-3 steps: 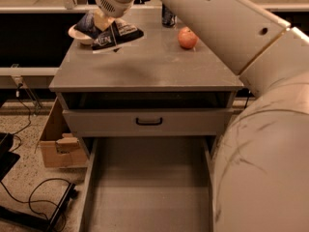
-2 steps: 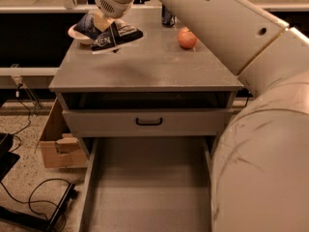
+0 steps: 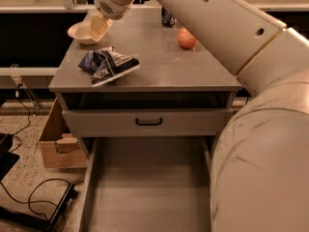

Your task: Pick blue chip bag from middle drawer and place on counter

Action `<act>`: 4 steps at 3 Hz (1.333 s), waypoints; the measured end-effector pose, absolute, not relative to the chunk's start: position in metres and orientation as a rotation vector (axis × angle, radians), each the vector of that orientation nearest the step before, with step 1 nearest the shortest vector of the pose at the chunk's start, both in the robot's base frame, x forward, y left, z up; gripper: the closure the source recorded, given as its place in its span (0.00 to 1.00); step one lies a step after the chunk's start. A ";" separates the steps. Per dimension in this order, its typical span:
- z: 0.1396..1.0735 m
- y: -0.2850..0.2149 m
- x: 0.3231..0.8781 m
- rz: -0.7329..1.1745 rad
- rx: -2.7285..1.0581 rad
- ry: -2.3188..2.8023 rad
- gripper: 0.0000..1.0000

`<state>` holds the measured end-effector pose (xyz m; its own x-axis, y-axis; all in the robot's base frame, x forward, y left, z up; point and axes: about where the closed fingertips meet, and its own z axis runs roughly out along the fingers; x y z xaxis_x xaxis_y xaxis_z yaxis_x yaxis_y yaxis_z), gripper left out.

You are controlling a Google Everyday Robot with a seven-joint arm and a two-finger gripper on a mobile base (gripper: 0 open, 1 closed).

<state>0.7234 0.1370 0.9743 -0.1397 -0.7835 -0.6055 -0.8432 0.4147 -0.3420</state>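
The blue chip bag (image 3: 108,64) lies loose on the counter (image 3: 159,69), near its front left edge, with the white label side showing. My gripper (image 3: 99,27) hangs above the counter's back left corner, open and empty, a short way behind and above the bag. The middle drawer (image 3: 149,187) is pulled out below, and its grey floor is bare.
A pale bowl (image 3: 79,33) sits at the counter's back left, just beside the gripper. An apple (image 3: 187,37) and a dark can (image 3: 167,17) stand at the back right. The upper drawer front with its black handle (image 3: 148,122) is shut. A cardboard box (image 3: 58,149) and cables (image 3: 29,197) lie on the floor at left.
The gripper has let go of the blue chip bag. The bag has dropped from under the gripper onto the counter, nearer the front edge.
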 end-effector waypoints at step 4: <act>1.082 0.047 0.693 -0.132 -1.146 1.948 0.00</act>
